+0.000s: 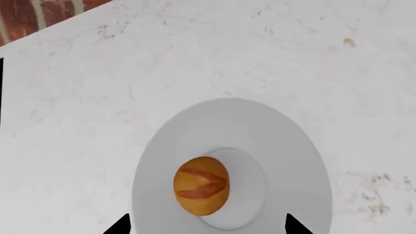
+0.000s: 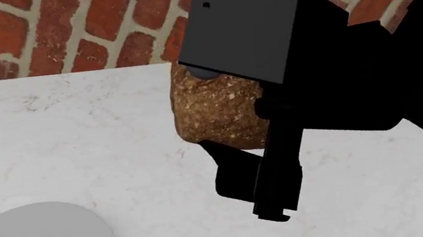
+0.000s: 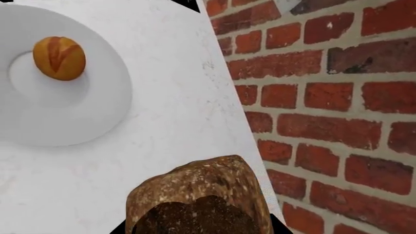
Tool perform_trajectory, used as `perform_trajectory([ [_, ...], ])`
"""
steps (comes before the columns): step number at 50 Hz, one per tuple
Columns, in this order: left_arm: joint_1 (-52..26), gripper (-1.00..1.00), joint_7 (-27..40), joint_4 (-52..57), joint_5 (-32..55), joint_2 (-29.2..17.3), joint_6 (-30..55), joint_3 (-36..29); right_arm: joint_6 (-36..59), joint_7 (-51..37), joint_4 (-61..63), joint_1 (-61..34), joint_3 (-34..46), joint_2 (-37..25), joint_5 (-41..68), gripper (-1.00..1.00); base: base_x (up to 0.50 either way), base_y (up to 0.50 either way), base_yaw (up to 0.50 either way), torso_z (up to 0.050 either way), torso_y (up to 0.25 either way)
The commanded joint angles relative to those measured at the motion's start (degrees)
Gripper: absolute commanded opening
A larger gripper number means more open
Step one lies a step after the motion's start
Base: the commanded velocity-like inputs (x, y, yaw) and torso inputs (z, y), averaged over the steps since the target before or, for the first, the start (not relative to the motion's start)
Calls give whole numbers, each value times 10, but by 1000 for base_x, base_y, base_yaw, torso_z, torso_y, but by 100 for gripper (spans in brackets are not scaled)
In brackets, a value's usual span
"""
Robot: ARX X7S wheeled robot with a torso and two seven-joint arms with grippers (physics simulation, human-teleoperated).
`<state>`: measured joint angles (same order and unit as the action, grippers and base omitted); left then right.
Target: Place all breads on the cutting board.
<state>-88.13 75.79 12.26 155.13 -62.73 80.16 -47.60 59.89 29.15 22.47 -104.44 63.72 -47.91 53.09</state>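
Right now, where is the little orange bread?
The orange roll sits on the white plate, off its middle, on the marble counter. In the head view it's at the lower left, far from the brown roll.

The smooth roll (image 1: 201, 185) is golden-orange with darker reddish-orange slash marks across its top. It sits on a pale grey-white plate (image 1: 293, 161). The coarse roll (image 2: 219, 111) is brown speckled with pale grains, and looks darker, almost black-brown, on its shadowed near face. The countertop (image 1: 195, 58) is white with faint brownish flecks. The wall (image 3: 338, 107) is red-brown brick with pale mortar lines. The right arm (image 2: 350, 79) is black with a dark grey panel.
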Motion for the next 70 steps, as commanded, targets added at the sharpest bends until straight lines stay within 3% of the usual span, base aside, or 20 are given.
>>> perform_trajectory([
  [1,40,100,-42,-53,-77,43,27,23,-9,8,4,8,0,-1,-6,-100,0,0,0,0,0],
  [22,72,100,-105,-120,-185,103,78,35,-13,14,-3,11,6,-1,-13,-100,0,0,0,0,0],
  [32,111,100,-181,-138,-286,131,84,57,-24,1,-8,30,6,-3,-17,-100,0,0,0,0,0],
  [44,178,100,-243,-130,-374,137,66,75,-25,-1,4,38,9,-9,-14,-100,0,0,0,0,0],
  [50,168,100,-226,-137,-352,127,66,43,-28,3,3,39,10,-10,-16,-100,0,0,0,0,0],
  [62,161,100,-250,-140,-403,118,75,25,-27,3,0,41,8,-10,-13,-100,0,0,0,0,0],
  [70,161,100,-299,-150,-454,127,65,28,-33,1,-1,49,10,-14,-15,-100,0,0,0,0,0],
])
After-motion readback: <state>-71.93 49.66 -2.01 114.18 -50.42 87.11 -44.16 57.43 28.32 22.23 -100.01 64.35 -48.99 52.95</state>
